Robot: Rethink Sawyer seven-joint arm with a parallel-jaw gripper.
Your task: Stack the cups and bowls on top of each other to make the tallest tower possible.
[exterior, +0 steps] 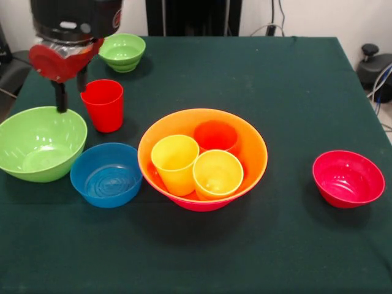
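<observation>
The tower's base is a large orange bowl (245, 144) nested in a pink bowl (199, 206), of which only a lower strip shows. Inside stand two yellow cups (175, 162) (217, 175) and an orange cup (215, 135), all upright. A red cup (102, 105) stands upright at the left. My gripper (70, 93) hangs open and empty just left of it, over the far rim of the medium-large green bowl (40, 144). A small blue bowl (106, 175) sits in front of the red cup. A small green bowl (122, 51) is at the far left, and a small red bowl (348, 179) at the right.
Everything rests on a dark green tablecloth (275, 79). A black device with cables (375, 67) sits off the table's right edge. The arm's black and red wrist (70, 24) fills the top left corner, above the gripper.
</observation>
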